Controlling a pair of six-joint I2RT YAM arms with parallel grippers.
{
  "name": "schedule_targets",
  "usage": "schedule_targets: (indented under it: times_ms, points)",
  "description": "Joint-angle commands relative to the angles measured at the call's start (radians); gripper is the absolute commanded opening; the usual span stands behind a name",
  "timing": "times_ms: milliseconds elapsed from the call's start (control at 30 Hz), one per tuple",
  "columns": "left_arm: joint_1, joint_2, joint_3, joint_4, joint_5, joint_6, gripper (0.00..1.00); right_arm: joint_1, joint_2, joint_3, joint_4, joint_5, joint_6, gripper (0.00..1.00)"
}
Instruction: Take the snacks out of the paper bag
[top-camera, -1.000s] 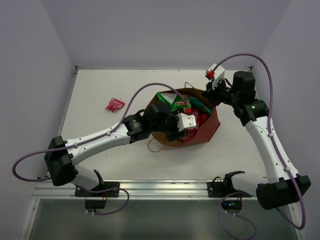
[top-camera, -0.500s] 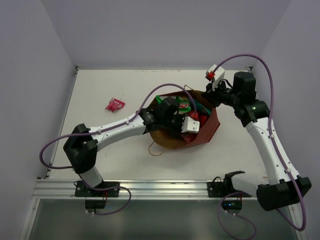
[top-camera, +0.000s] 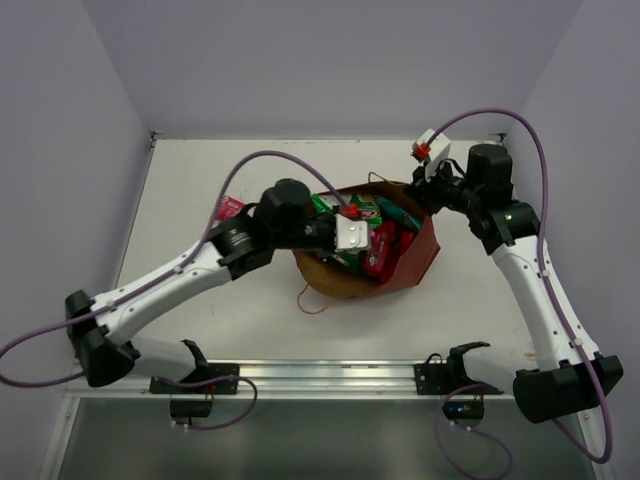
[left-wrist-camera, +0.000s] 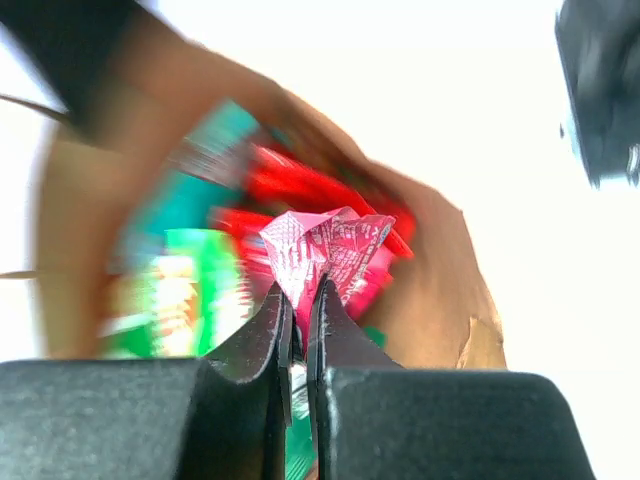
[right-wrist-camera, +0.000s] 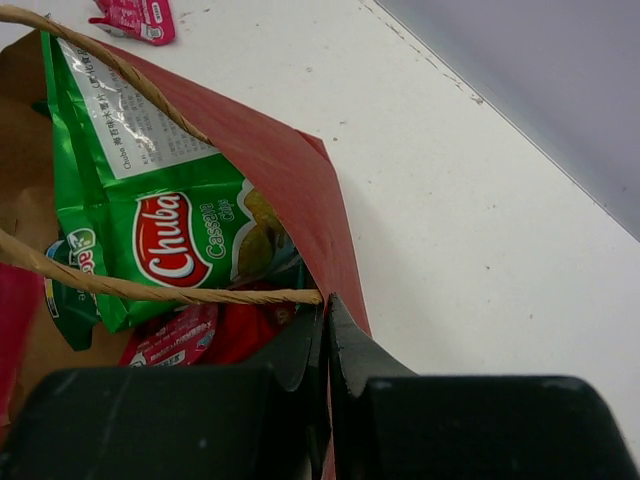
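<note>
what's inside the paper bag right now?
Visible in the paper bag: green-white chip bag, red packet, and a red-pink sachet pinched in the left hand. That hand and the top packets hide whatever lies lower.

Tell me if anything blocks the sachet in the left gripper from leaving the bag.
Nothing visible does: the left gripper pinches the sachet at the paper bag's open mouth, which the right gripper holds open.

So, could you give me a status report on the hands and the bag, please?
Left hand shut on pink sachet at paper bag mouth. Right hand shut on its rim. Chip bag, other packets inside. Nothing blocking.
</note>
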Motion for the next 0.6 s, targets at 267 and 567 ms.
schedule_targets:
  times_ms: [267, 567]
  points:
    - [0.219, -0.369, -0.160, 0.119, -0.607, -0.277, 0.00, 0.002, -0.051, 0.003, 0.120, 0.005, 0.015, 0.01]
    - [0.759, -0.078, -0.352, 0.149, -0.757, -0.756, 0.00, 0.002, -0.060, -0.008, 0.125, 0.016, 0.030, 0.01]
